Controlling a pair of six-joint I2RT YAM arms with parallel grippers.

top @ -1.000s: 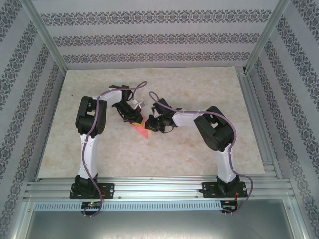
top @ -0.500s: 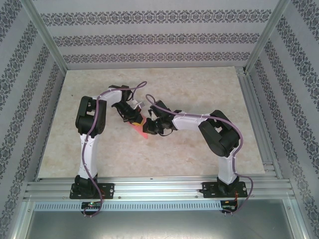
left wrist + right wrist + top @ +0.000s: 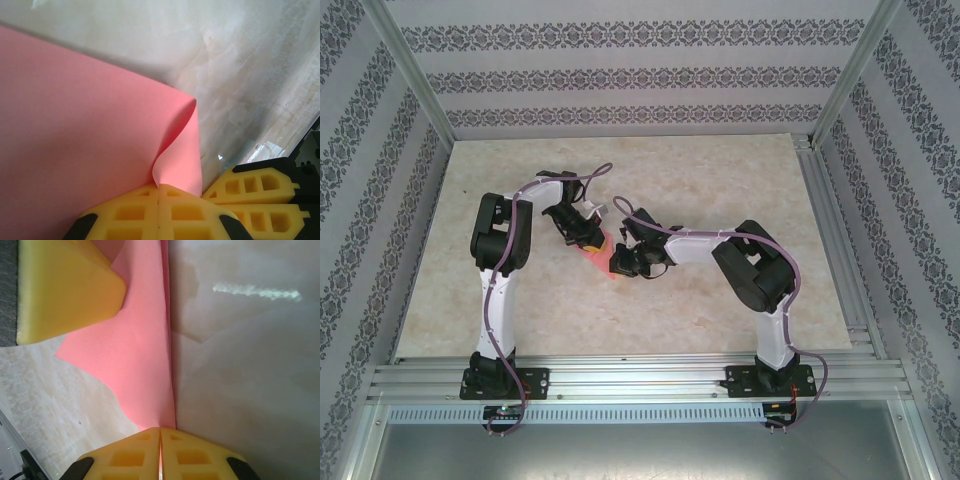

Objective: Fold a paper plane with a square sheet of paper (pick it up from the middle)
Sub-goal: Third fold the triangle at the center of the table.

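Pink paper (image 3: 75, 125), from the left wrist, curls at left gripper (image 3: 158, 189).

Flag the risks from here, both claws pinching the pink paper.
1. Left claw and right claw are both shut on the sheet of paper, close together; pulling apart could tear it.
2. The paper bulges into a curl beside the left claw's pinch; pressing down now may set a stray crease.
3. The right claw grips only a narrow edge, so the paper may slip out.
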